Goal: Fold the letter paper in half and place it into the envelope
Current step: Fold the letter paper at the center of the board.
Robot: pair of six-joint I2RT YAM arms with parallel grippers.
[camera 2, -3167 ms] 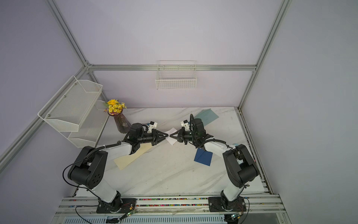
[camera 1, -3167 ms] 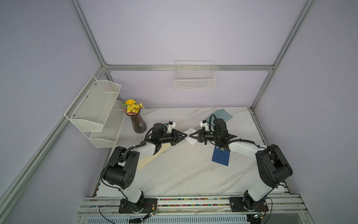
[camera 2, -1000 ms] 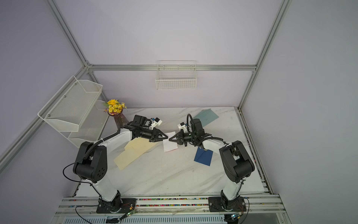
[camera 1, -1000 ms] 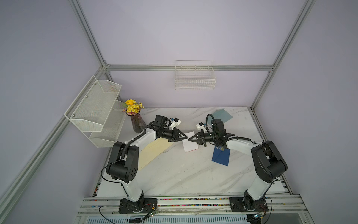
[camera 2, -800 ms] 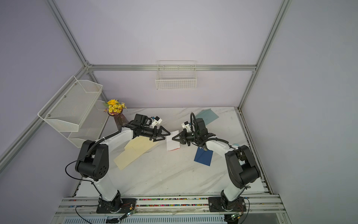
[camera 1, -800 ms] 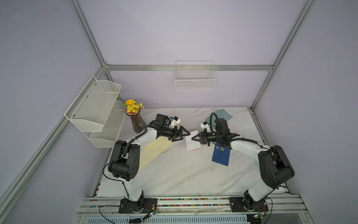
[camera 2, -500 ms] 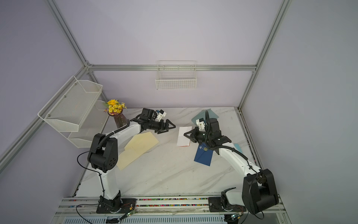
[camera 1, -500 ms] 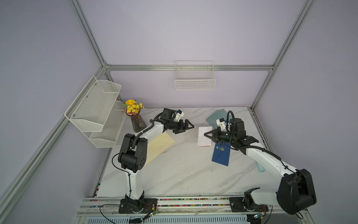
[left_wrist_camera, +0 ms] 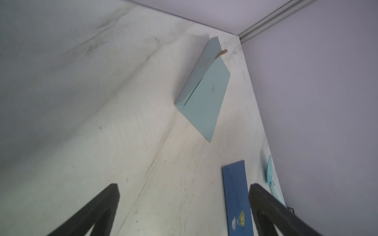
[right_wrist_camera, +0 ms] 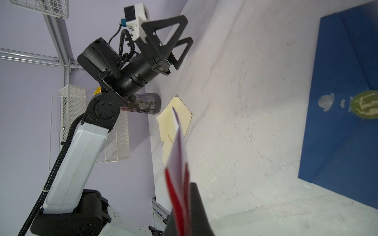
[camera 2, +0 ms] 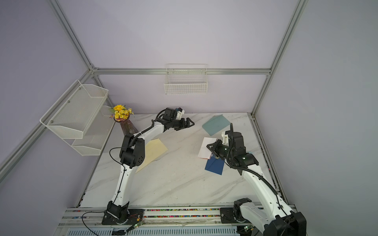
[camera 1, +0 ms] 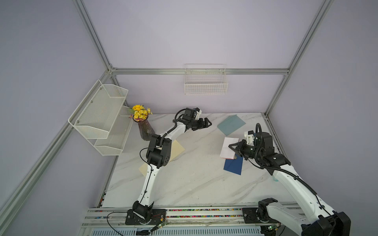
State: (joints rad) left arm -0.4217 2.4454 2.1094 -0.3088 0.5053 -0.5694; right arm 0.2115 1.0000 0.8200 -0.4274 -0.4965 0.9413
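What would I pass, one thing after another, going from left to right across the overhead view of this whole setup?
Wire shelf → flower vase → left fingers, spread open above the table → folded letter paper.

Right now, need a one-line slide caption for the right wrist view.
Right gripper shut on the folded letter paper near the blue envelope; left gripper open across the table.
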